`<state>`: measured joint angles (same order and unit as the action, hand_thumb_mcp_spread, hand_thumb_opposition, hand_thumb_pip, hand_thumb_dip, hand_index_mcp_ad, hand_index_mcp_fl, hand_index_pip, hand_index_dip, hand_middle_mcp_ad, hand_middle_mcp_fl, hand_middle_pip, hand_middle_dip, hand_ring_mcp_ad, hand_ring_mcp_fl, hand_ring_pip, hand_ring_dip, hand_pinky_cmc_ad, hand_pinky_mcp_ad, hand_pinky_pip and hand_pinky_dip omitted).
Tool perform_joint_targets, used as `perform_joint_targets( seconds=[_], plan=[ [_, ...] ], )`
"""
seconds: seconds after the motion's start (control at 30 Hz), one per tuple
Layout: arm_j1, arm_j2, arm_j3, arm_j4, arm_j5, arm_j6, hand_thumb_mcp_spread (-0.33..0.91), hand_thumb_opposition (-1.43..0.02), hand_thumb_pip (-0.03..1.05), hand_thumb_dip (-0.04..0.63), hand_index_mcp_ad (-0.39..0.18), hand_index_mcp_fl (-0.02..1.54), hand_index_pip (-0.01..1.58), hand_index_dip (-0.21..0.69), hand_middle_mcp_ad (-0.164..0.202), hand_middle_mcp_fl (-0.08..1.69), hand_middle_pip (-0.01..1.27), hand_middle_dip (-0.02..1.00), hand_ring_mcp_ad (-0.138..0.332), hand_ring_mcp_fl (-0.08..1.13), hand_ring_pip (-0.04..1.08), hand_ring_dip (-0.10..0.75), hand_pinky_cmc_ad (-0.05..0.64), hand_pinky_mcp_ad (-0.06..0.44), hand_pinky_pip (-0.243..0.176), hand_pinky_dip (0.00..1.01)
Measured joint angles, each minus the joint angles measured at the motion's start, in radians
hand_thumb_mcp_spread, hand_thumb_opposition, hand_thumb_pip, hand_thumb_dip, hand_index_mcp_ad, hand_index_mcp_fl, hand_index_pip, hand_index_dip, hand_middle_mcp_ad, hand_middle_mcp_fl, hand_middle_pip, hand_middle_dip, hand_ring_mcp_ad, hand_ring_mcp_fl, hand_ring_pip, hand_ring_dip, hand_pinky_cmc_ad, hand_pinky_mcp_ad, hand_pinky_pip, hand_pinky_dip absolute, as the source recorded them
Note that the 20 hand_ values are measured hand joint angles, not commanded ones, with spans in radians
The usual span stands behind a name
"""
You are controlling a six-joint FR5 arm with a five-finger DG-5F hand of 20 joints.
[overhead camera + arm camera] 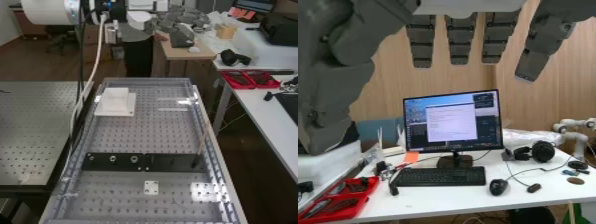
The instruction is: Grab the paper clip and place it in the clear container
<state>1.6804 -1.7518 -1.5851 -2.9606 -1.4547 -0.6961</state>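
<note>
In the high view my hand (pixel 178 21) is held up past the far end of the bench, well above its perforated board, with the arm at the upper left. Straight, spread fingers hang in the wrist view, and the hand (pixel 459 40) is open with nothing between fingers and thumb. Low clear walls (pixel 209 145) run round the perforated board (pixel 126 135). Bright glare lies on the board's right front part; I cannot tell whether a clear container is there. A faint thin mark near the front centre is too small to identify.
A white block (pixel 116 100) sits on the board's far left part. Black plates (pixel 176 162) with round fittings cross the board, a thin stick (pixel 202 142) rising at their right end. Nearer lies a small white plate (pixel 151 187). Red trays (pixel 249 80) stand on the side table.
</note>
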Motion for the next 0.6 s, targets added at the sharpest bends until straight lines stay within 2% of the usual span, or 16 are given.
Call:
perform_joint_targets(
  seconds=[0.2,0.6],
  plan=[
    [-0.002,-0.002,0.0,0.002,0.001,0.005,0.24,-0.7,0.43,0.093,-0.119,0.1,0.12,0.176,0.07,-0.01,0.12,0.21,0.138,0.0,0.1,0.101,0.394,0.309,-0.112,0.55],
    [-0.002,0.007,-0.011,0.012,0.007,0.005,0.24,-0.7,0.43,0.093,-0.119,0.09,0.12,0.176,0.066,-0.01,0.12,0.21,0.138,0.0,0.1,0.101,0.394,0.305,-0.112,0.55]
  ],
)
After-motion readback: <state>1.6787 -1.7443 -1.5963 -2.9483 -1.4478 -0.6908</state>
